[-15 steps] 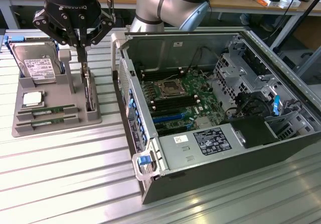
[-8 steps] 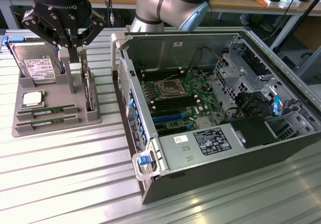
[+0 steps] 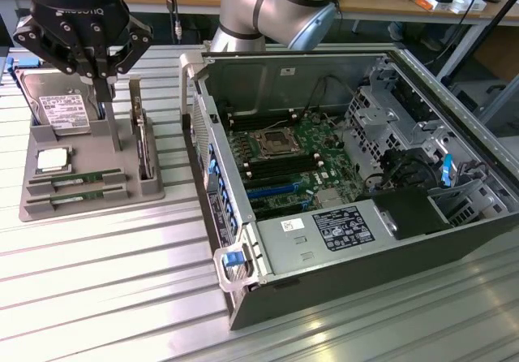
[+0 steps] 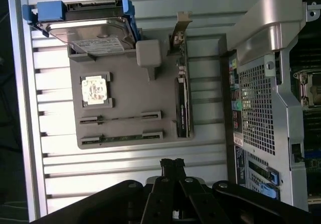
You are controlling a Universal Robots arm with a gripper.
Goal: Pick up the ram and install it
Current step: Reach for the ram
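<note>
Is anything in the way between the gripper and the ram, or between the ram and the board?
Nothing visible covers the ram in the tray; the shut gripper hangs above the tray. The open case's wall stands between tray and board.

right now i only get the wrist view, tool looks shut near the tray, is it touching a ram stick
Observer: No. In the exterior view the tool hangs up above the tray, apart from both ram sticks, which lie in their grooves.
Operator: can you see the slots inside the case
Observer: Yes. The case lies open on its side, and long black slots flank the socket; they look empty.
</note>
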